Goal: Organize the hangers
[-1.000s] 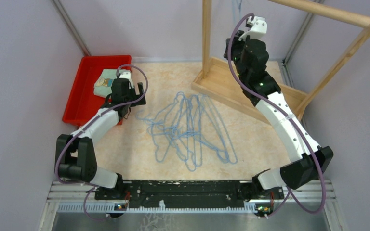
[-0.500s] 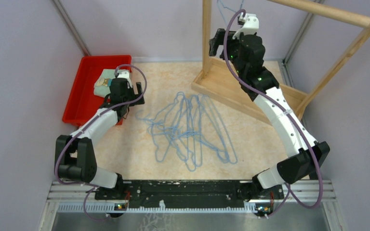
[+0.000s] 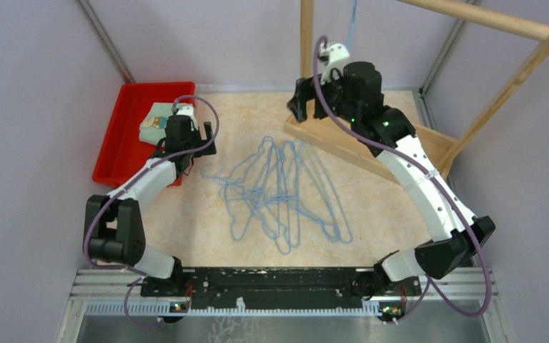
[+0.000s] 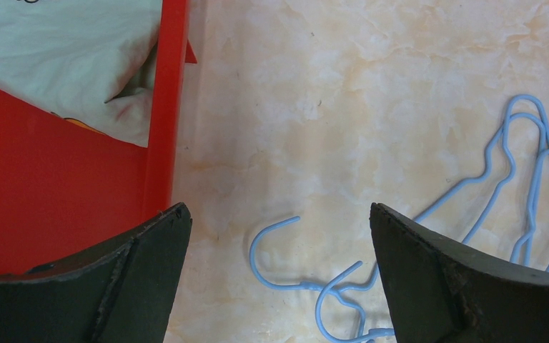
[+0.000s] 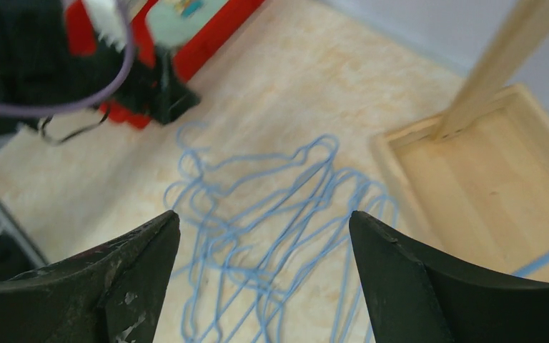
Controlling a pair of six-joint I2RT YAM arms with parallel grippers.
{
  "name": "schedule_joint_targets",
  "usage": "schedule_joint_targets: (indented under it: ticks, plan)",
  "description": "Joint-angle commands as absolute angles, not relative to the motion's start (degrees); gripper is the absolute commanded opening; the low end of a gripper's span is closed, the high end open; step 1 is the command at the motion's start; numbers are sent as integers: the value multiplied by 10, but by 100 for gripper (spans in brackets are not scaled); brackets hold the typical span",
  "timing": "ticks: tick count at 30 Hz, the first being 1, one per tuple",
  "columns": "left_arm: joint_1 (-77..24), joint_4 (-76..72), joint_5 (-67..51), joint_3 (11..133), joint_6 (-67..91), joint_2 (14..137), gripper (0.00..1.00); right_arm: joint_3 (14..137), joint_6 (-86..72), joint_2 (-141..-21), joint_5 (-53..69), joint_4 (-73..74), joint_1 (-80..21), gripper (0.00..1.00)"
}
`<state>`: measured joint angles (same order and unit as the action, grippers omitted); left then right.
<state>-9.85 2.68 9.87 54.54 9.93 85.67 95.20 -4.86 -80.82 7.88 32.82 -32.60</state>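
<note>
The light-blue wire clothes hangers (image 3: 280, 191) lie in a tangled heap at the middle of the marbled beige table (image 3: 186, 229). Their triangles overlap and their hooks cross, and none of this heap is on the rack yet. They are loose and snarled, so I judge each will have to be teased free by its hook rather than lifted clean.

At the heap's left edge one open hook (image 4: 251, 250) curls on bare table, clear enough of the rest to be reached. My left gripper (image 4: 277, 211) hangs just above it, fingers spread wide with nothing between them. I judge it is placed to come down on that hook.

Just to the left stands the red plastic tray (image 3: 111, 153) with a folded pale cloth (image 3: 159, 118) inside. It is near enough that a careless descent could clip its wall.

Just right of the middle, toward the back, my right gripper (image 5: 261, 214) is held high, jaws wide apart and empty. It is tilted to look down over the heap from beside the upright post (image 3: 307, 43) of the light wooden garment rack (image 3: 332, 139). The rack's round top rail (image 3: 486, 20) runs off to the far right, and I take it the hangers belong there.

A thin blue strand (image 3: 353, 14) shows at the top edge by the post, but too little of it is visible to tell what it is.
</note>
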Motion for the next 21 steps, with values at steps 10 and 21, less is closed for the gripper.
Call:
schedule_joint_targets:
  ticks: [10, 21]
  plan:
    - [-95, 44, 81, 535, 111, 843, 100, 654, -7, -812, 138, 327, -363, 79]
    - [-96, 58, 76, 507, 120, 824, 100, 569, -30, -873, 98, 260, -373, 65]
